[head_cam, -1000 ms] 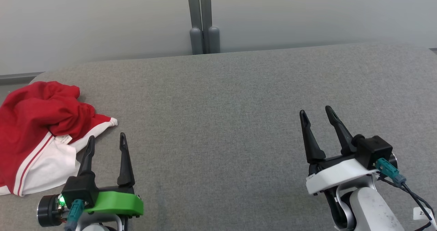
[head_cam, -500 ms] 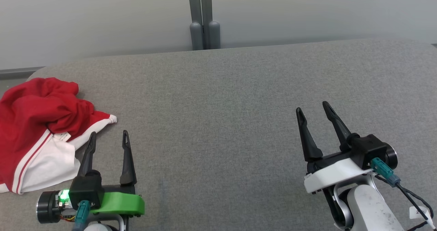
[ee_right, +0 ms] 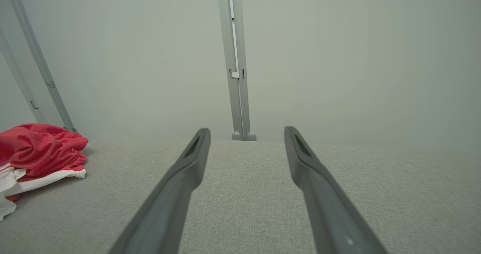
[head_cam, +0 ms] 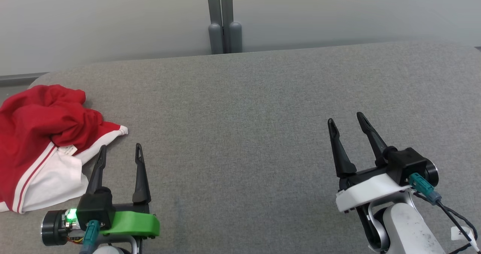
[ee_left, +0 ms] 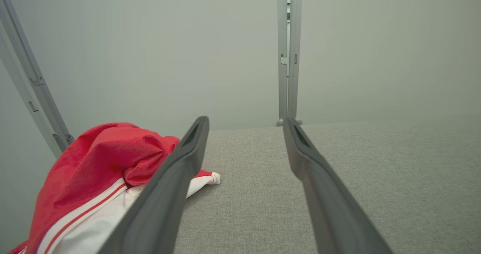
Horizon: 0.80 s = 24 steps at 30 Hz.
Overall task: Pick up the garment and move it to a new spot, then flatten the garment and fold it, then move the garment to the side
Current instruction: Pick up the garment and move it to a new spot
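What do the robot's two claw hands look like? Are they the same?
Nearly. Each has two long, thin black jaws tapering to points. The left gripper sits on a bright green bracket with a glowing green light; the right gripper on a white one, atop a pale forearm. Both carry teal plugs; a black cable trails from the right.

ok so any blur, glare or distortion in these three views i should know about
Head view: soft even light, no glare, garment sharp. Left wrist view: its fingers blur near the lens, garment crisp. Right wrist view: fingers soft too; side post slants, a wide-angle look.
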Tool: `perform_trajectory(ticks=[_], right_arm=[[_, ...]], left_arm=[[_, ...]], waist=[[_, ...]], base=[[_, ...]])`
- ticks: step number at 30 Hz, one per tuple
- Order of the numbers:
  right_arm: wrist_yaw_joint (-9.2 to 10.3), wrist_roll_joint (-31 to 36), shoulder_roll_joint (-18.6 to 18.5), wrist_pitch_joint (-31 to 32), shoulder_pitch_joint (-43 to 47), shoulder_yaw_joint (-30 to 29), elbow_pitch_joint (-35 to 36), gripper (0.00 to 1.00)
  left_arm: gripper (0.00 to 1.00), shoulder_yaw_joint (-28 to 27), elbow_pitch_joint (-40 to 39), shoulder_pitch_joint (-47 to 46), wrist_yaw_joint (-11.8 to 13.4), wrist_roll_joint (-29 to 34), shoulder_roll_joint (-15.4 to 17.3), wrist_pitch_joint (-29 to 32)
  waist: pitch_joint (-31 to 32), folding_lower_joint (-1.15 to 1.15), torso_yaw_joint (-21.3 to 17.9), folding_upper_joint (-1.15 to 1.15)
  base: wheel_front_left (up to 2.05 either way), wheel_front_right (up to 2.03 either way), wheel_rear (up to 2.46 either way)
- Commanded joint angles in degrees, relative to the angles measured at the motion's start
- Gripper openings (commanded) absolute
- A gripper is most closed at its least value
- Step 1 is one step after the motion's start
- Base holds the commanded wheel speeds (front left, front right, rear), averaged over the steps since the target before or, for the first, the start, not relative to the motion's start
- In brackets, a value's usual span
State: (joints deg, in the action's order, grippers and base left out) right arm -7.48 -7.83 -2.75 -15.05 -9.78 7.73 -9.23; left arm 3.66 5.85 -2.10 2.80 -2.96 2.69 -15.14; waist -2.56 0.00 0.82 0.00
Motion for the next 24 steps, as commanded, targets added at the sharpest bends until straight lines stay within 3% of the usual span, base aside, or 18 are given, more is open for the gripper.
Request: perform_trajectory(ticks=[1,11,24], right_arm=[[-0.03,-0.2,-0.2,-0.2,-0.6,-0.1,-0.2,1.0],[-0.03,-0.8,-0.2,-0.2,-0.4,-0.5,-0.6,1.0],[-0.03,-2.0,-0.2,-0.2,-0.4,2.0,-0.4,1.0]], left_arm=[[1.0,0.0,0.1,-0.6,0.3,-0.2,0.4,0.0],[1.0,-0.6,1.5,-1.1,0.1,-2.3,0.4,0.0],[1.0,-2.3,2.2,-0.9,0.5,-4.8,0.4,0.0]], waist=[[0.0,0.0,0.0,0.0],[-0.4,0.0,1.2,0.0],[-1.3,0.0,7.0,0.0]], base=[[0.0,0.0,0.0],[0.0,0.0,0.0],[0.0,0.0,0.0]])
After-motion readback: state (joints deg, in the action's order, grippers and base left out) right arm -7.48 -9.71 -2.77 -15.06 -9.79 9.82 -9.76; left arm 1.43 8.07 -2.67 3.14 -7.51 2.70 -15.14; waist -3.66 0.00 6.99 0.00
